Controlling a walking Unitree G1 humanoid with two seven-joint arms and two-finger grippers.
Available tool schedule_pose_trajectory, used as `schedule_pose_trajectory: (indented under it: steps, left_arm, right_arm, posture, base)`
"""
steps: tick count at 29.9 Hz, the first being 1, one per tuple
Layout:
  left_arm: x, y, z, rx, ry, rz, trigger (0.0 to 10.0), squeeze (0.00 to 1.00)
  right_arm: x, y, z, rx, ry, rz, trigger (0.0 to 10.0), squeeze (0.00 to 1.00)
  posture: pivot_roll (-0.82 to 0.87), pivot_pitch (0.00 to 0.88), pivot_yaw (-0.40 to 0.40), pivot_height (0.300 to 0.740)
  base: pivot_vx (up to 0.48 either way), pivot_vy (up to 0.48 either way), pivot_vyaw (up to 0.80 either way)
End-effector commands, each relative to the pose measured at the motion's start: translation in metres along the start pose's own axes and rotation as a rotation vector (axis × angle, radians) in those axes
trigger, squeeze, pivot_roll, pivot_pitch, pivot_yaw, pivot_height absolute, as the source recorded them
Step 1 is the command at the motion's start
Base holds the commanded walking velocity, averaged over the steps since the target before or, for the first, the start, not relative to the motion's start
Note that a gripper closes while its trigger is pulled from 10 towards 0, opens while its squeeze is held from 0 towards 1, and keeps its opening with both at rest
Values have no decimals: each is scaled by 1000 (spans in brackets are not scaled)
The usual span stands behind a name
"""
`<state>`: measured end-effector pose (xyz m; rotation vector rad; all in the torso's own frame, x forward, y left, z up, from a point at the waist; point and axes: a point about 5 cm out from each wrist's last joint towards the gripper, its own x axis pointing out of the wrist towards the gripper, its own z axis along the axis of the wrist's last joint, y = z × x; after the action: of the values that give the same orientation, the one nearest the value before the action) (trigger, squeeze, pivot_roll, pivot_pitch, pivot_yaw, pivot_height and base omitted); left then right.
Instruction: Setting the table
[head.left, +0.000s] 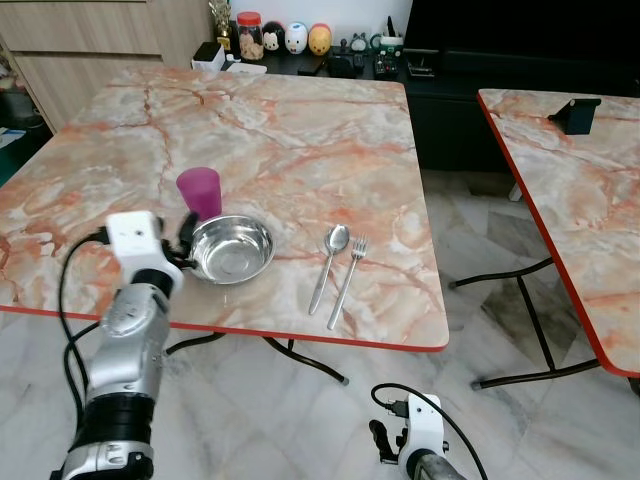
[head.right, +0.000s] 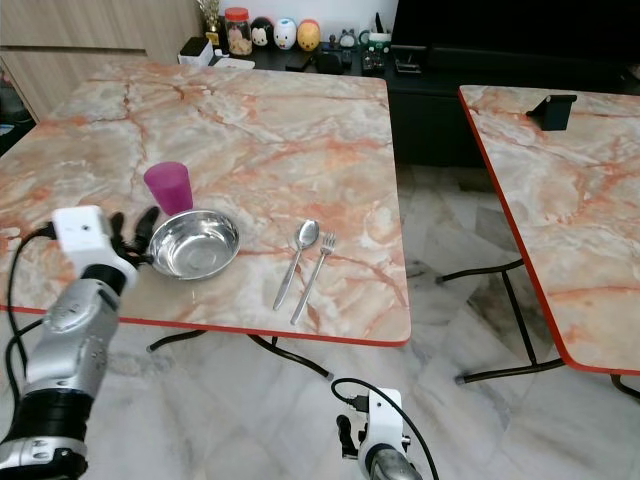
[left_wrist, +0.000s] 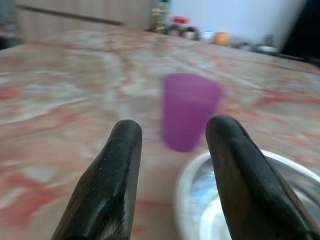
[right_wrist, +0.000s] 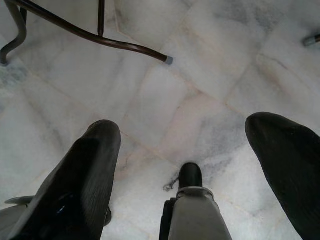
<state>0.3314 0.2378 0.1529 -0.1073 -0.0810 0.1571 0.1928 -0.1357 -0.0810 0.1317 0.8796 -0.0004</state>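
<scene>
The left gripper (head.left: 185, 235) is raised over the near left part of the marble table (head.left: 290, 130), its two black fingers (left_wrist: 107, 185) spread apart with nothing between them, just beside the left rim of the steel bowl (head.left: 232, 248). Through the gap between those fingers the wrist view shows the purple cup (left_wrist: 190, 110), upright and a little blurred, with the bowl's rim low at one side. The cup (head.left: 200, 190) stands just behind the bowl's left edge, so close that I cannot tell whether the two touch. To the right of the bowl, near the table's front edge, a spoon (head.left: 328, 265) and a fork (head.left: 348, 278) lie side by side, handles toward the robot, the spoon on the left. At the far edge of the table a dark shelf carries a jar (head.left: 250, 36) and a row of small round figures (head.left: 297, 38). Farther right, a second marble table (head.left: 590, 230) stands apart across a strip of floor (head.left: 480, 250), with a small dark stand (head.left: 574, 112) on it. The right gripper (right_wrist: 187, 145) hangs low over the pale floor tiles, fingers wide apart and holding nothing.
</scene>
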Motion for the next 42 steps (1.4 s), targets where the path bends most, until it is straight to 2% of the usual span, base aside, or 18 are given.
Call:
schedule_pose_trajectory:
  steps: [1, 2, 7, 10, 11, 12, 13, 16, 18, 21, 26, 30, 33, 35, 42]
  left_arm:
    - [2, 3, -3, -18, 28, 29, 10000, 1000]
    - [2, 7, -7, -2, 65, 50, 10000, 1000]
    - [7, 5, -6, -68, 79, 39, 10000, 1000]
    - [12, 2, -5, -69, 110, 21, 10000, 1000]
    - [15, -1, -5, -65, 134, 2, 10000, 416]
    - [15, -1, -5, -65, 134, 2, 10000, 416]
    - [17, -4, -5, -75, 147, -17, 10000, 0]
    - [22, -8, -2, -71, 153, -27, 10000, 0]
    - [25, -10, -5, -38, 191, -37, 10000, 0]
    - [26, -11, -6, -9, 200, -35, 10000, 0]
    - [29, -8, -7, -36, 227, 31, 10000, 0]
    - [31, -10, -9, -42, 240, 23, 10000, 0]
    - [31, -12, -13, -82, 288, -2, 10000, 0]
    - [32, -14, -14, -109, 283, -21, 10000, 0]
    - [31, -15, -16, -99, 310, -22, 10000, 0]
  right_arm:
    - [0, 0, -3, 4, 11, -4, 10000, 0]
    - [-1, -1, -3, 3, 11, -4, 10000, 0]
    - [-1, -1, -3, 3, 12, -5, 10000, 0]
    - [-1, -1, -3, 2, 13, -4, 10000, 0]
    - [-1, -1, -4, 3, 14, -3, 10000, 0]
    - [-1, -1, -4, 3, 14, -3, 10000, 0]
    - [-1, -1, -4, 3, 13, -3, 10000, 0]
    - [-1, 0, -4, 7, 13, -3, 10000, 0]
    - [-1, 0, -4, 10, 13, -4, 10000, 0]
    - [-1, 0, -4, 12, 12, -4, 10000, 0]
    - [-1, 1, -4, 16, 12, -3, 10000, 0]
    - [-1, 1, -4, 19, 11, -1, 10000, 0]
    - [-1, 1, -3, 21, 10, 1, 10000, 0]
    - [-1, 1, -3, 22, 10, 1, 10000, 0]
    - [0, 2, -3, 23, 10, 3, 10000, 0]
  posture:
    - [26, 43, -42, 740]
    - [25, 37, -41, 740]
    - [25, 32, -42, 740]
    - [24, 30, -42, 740]
    - [24, 30, -42, 740]
    - [24, 30, -42, 740]
    - [21, 32, -39, 740]
    - [20, 32, -38, 740]
    - [18, 35, -35, 740]
    - [15, 35, -33, 740]
    - [18, 39, -31, 740]
    - [15, 43, -30, 740]
    - [14, 43, -30, 740]
    - [14, 43, -30, 740]
    - [16, 46, -29, 740]
  base:
    - [0, 0, 0]
    - [0, 0, 0]
    - [0, 0, 0]
    - [0, 0, 0]
    - [0, 0, 0]
    - [0, 0, 0]
    - [0, 0, 0]
    - [0, 0, 0]
    - [0, 0, 0]
    - [0, 0, 0]
    - [0, 0, 0]
    - [0, 0, 0]
    - [0, 0, 0]
    - [0, 0, 0]
    - [0, 0, 0]
